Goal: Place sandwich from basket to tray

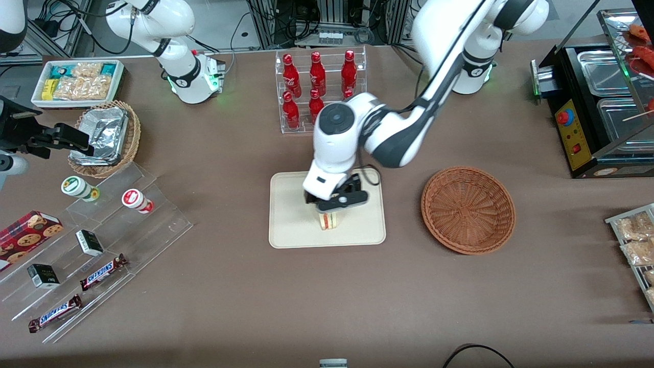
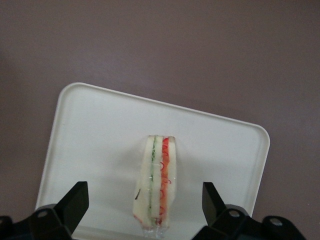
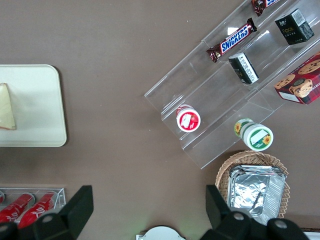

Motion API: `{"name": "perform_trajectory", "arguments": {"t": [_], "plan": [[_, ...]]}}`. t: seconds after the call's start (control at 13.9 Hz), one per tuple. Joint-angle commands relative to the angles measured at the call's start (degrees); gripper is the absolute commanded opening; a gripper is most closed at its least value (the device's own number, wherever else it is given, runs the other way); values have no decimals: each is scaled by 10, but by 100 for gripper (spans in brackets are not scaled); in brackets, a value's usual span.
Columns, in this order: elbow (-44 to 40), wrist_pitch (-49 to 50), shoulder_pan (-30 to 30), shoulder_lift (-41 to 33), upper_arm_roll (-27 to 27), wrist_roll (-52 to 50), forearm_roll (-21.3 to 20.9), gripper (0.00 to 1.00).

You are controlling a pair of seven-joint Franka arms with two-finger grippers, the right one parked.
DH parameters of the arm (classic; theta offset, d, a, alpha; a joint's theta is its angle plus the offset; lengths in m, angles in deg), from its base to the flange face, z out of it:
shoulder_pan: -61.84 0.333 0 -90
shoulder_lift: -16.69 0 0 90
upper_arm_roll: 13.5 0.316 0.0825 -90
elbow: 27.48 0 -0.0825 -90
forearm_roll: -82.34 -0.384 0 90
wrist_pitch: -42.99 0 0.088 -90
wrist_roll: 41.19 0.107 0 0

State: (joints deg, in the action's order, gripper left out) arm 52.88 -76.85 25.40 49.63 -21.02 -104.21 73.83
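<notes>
One sandwich stands on its edge on the one tray, its layers upright, its long axis running between the fingers of the gripper, which hangs spread wide well above it, touching nothing. One basket sits beside the tray.

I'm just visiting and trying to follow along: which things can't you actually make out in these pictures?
- Front view: the claw, open above the tray, covers most of the sandwich.
- Left wrist view: the sandwich's lowest end is cut off by the edge.
- Right wrist view: the edge cuts the sandwich.
- The basket appears only in the front view.
</notes>
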Motion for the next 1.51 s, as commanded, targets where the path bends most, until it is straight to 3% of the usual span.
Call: {"name": "perform_trajectory", "arguments": {"t": [0.0, 0.43, 0.86, 1.44], "plan": [[31, 60, 24, -63, -2, -13, -5, 100], [100, 130, 130, -189, -3, 33, 2, 100], [112, 263, 275, -296, -3, 321, 67, 100], [116, 355, 425, -348, -2, 647, 100, 100]]}}
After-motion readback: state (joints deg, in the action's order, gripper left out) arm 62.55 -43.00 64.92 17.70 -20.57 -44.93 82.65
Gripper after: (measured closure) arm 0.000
